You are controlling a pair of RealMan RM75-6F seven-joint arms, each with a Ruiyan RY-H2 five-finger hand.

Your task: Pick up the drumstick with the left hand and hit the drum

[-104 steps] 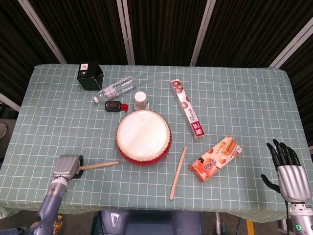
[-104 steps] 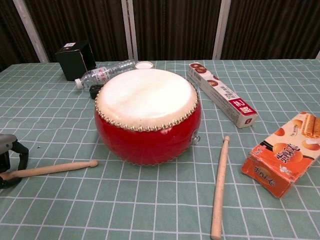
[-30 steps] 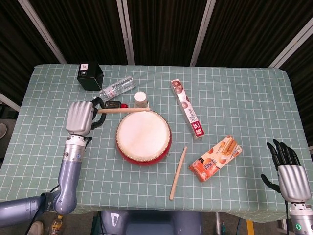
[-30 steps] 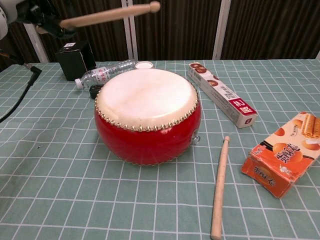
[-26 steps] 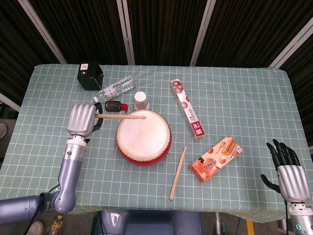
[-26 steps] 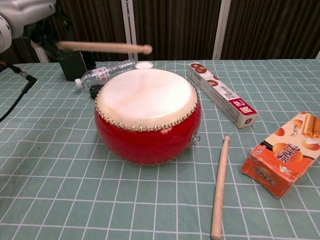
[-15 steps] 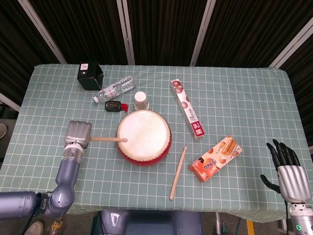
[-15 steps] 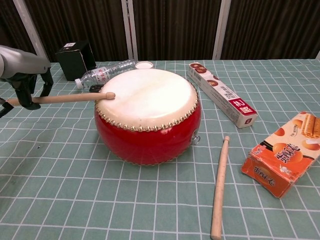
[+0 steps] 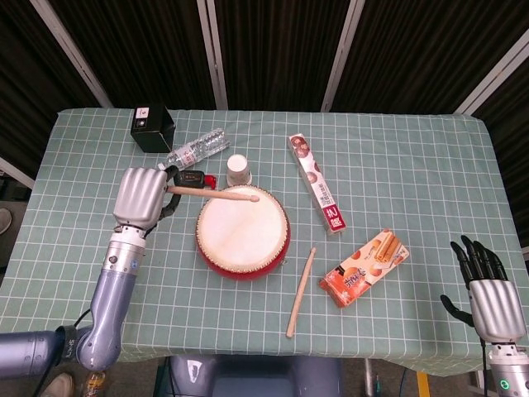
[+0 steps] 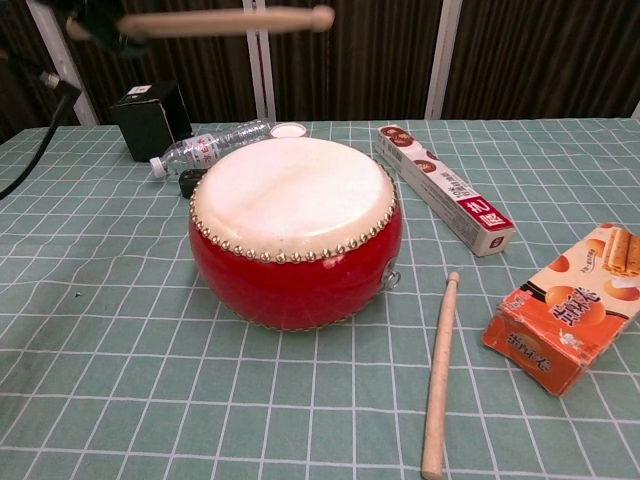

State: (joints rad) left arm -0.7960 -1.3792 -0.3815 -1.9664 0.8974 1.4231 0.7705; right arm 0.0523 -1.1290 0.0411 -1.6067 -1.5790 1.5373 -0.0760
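Note:
The red drum (image 9: pixel 242 233) (image 10: pixel 296 225) with a pale skin stands in the middle of the green checked table. My left hand (image 9: pixel 139 198) grips a wooden drumstick (image 9: pixel 213 193) (image 10: pixel 225 21), raised well above the drum, its tip over the drum's far edge. In the chest view only the stick and a dark bit of the hand (image 10: pixel 95 22) show at the top left. A second drumstick (image 9: pixel 301 292) (image 10: pixel 438 372) lies on the cloth right of the drum. My right hand (image 9: pixel 488 289) hangs at the table's near right corner, fingers spread, holding nothing.
Behind the drum are a paper cup (image 9: pixel 239 169), a water bottle (image 9: pixel 194 150), a black box (image 9: pixel 152 127) and a small dark item (image 9: pixel 191 178). A long snack box (image 9: pixel 317 183) and an orange biscuit box (image 9: pixel 364 266) lie to the right.
The left hand lifted the drumstick off the table, swung it down so its tip struck the drum's left edge half a second ago, and has raised it high again.

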